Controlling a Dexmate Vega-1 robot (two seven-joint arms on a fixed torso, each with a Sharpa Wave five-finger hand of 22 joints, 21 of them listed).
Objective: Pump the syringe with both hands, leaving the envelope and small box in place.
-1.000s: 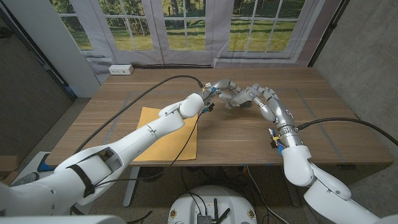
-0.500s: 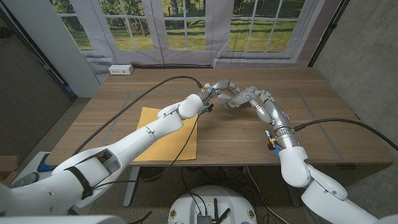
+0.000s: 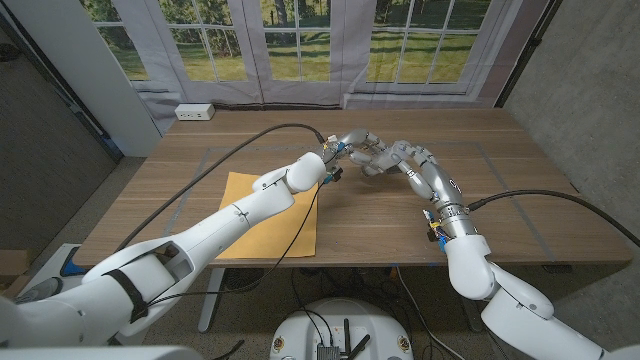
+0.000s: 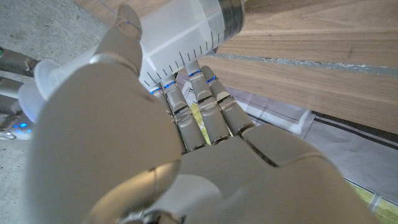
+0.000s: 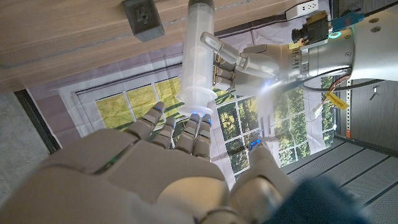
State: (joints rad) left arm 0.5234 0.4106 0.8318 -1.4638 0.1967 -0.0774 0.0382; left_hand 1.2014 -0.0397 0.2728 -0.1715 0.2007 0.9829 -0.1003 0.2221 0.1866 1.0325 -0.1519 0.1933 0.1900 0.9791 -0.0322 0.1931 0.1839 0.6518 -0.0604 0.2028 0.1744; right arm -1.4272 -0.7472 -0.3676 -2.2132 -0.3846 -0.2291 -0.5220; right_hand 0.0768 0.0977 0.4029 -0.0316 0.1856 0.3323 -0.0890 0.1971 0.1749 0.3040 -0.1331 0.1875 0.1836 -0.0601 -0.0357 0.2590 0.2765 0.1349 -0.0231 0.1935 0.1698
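Wooden table (image 3: pixel 400 215) under tall windows: I hold the syringe (image 5: pixel 198 53) above its far middle, to the right of the yellow envelope (image 3: pixel 262 215). My left hand (image 3: pixel 352 143) wraps the clear, graduated barrel; my right hand (image 3: pixel 405 158) curls its fingers at the flanged end. I judge pumping is underway; next, press the plunger steadily, keeping the barrel still.

The right hand (image 3: pixel 408 158) has barely moved at the syringe (image 5: pixel 198 50), and the right forearm has been kept in nearly the same pose.
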